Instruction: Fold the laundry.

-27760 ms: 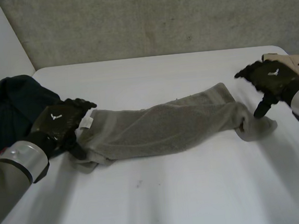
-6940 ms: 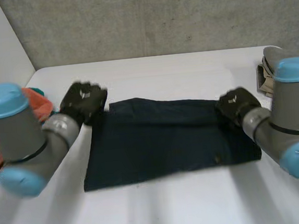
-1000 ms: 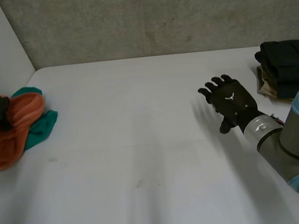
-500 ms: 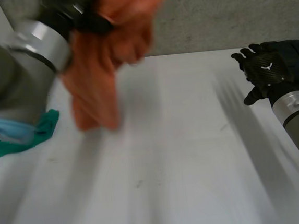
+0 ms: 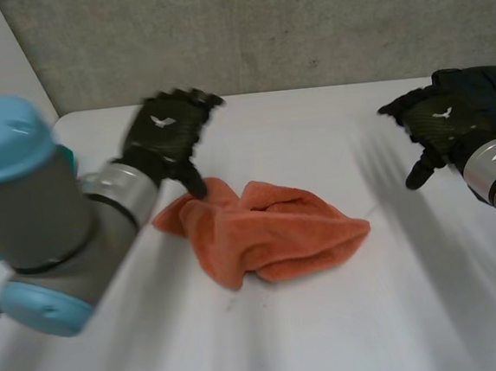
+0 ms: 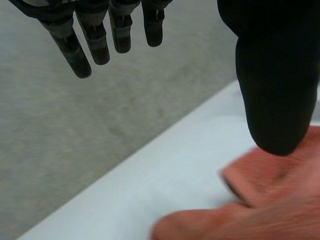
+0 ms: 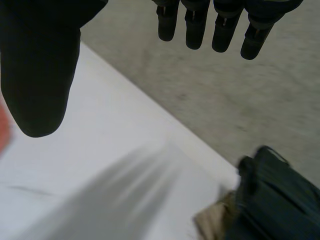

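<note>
Right, you have one orange towel lying crumpled mid-bench. Both hands hang with fingers spread, holding nothing: the left hand above its corner, the right hand beside two stacked folded garments.

The towel lies near the middle of the table, a little toward its left edge. The left hand hangs just behind the towel's left end, its thumb perhaps touching the cloth. The right hand is near the right edge, well apart from the towel. Behind it, at the far right corner, sits 1 stack of folded clothes.
</note>
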`<state>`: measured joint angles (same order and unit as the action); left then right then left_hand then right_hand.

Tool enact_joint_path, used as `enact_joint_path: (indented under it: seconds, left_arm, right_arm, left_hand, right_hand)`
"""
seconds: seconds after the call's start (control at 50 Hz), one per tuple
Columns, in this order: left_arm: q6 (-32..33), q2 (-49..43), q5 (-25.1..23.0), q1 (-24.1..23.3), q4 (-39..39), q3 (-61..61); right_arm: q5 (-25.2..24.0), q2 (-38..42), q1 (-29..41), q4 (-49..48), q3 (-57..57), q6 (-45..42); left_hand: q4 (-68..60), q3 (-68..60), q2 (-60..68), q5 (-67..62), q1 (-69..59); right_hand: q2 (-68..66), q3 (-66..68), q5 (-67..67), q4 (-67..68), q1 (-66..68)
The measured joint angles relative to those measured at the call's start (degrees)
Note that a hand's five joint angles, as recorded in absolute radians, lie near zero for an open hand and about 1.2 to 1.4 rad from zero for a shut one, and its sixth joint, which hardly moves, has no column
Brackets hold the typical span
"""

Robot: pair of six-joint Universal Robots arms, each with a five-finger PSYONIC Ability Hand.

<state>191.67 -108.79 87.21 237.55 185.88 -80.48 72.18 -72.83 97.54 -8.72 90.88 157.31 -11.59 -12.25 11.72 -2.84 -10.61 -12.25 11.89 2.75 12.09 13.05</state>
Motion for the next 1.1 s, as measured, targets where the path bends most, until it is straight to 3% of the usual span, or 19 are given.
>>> enact_joint_path:
  seconds: [0.12,0.16,0.26,0.36,0.48,0.52,0.62,0.74,0.76,0.78,0.8,0.88,1.02,1.1]
  left_arm:
    - [-1.26,5.95,-5.94,7.16,-1.81,-5.23]
    - [-1.57,6.52,-11.38,11.01,-3.45,-7.76]
    - [-1.70,3.26,-19.95,15.63,-5.46,-9.39]
    - [-1.66,-3.60,-26.11,17.54,-6.20,-7.64]
    - [-1.59,-11.59,-28.90,16.42,-5.93,-3.38]
    - [-1.47,-13.47,-28.90,15.61,-5.67,-2.05]
    - [-0.69,-18.08,-26.61,13.39,-4.73,1.43]
    - [1.47,-22.62,-21.68,11.99,-4.25,5.72]
    - [1.82,-23.05,-20.98,11.89,-4.26,6.42]
    - [1.82,-23.05,-20.98,11.89,-4.26,6.42]
    - [2.47,-23.58,-19.68,11.73,-4.22,8.03]
    - [3.21,-22.99,-17.36,11.58,-2.99,12.59]
    - [2.84,-18.89,-11.03,11.75,5.02,25.64]
    - [1.55,-15.34,-6.08,12.30,14.78,33.22]
  right_arm:
    - [-6.52,-0.04,0.50,9.29,-1.59,-6.91]
    - [-9.33,0.92,0.88,14.27,-2.25,-11.86]
    - [-11.27,4.08,2.22,18.81,-2.68,-16.90]
    - [-11.08,8.49,3.31,17.01,-2.50,-16.07]
    - [-10.69,12.88,3.89,10.52,-1.43,-12.10]
    - [-10.67,13.52,3.99,8.88,-1.08,-11.39]
    - [-10.68,15.38,4.74,2.74,0.45,-9.50]
    - [-10.59,17.31,6.30,-1.95,1.11,-8.78]
    - [-10.58,17.67,6.67,-2.53,0.98,-8.77]
    - [-10.58,17.67,6.67,-2.53,0.98,-8.77]
    - [-10.44,18.12,7.31,-3.52,0.29,-8.75]
    - [-8.85,17.96,8.49,-6.16,-2.61,-8.17]
    - [2.49,13.71,11.26,-17.95,-12.13,-1.65]
    - [12.94,9.62,13.53,-31.67,-18.82,5.81]
  left_hand:
    - [0.00,0.00,-0.07,0.00,0.00]
    - [0.00,0.00,-0.07,0.00,0.00]
    - [0.00,0.00,-0.07,0.00,0.00]
    - [0.00,0.00,-0.07,0.00,0.00]
    - [-0.16,-0.15,0.24,-0.18,-0.41]
    - [-0.16,-0.15,0.30,-0.18,-0.41]
    - [-15.36,-14.54,15.63,-14.22,-17.46]
    - [-36.05,-35.00,36.12,-33.92,-37.63]
    - [-43.41,-42.85,44.07,-40.67,-44.41]
    - [-43.41,-42.85,44.07,-40.67,-44.41]
    - [-53.90,-52.00,53.95,-49.65,-52.52]
    - [-57.10,-55.40,56.70,-50.46,-52.52]
    - [-57.10,-55.43,56.70,-51.24,-53.04]
    - [-57.11,-55.43,56.70,-53.33,-55.35]
  right_hand:
    - [0.00,0.00,0.00,0.00,0.00]
    - [-0.14,0.22,0.05,0.15,0.05]
    - [-0.14,0.22,0.22,0.16,0.20]
    - [-2.67,3.10,2.61,2.88,0.22]
    - [-2.86,3.36,3.06,3.06,0.22]
    - [-2.89,3.42,3.18,3.10,0.24]
    - [-8.33,9.03,8.62,8.93,7.72]
    - [-25.08,25.30,24.15,25.05,24.50]
    - [-35.67,35.74,33.08,35.49,34.45]
    - [-35.67,35.74,33.08,35.49,34.45]
    - [-49.84,48.71,47.14,48.50,48.11]
    - [-55.35,55.89,52.70,56.16,49.75]
    - [-55.36,55.97,53.20,56.37,49.75]
    - [-55.36,55.97,53.45,56.39,49.75]
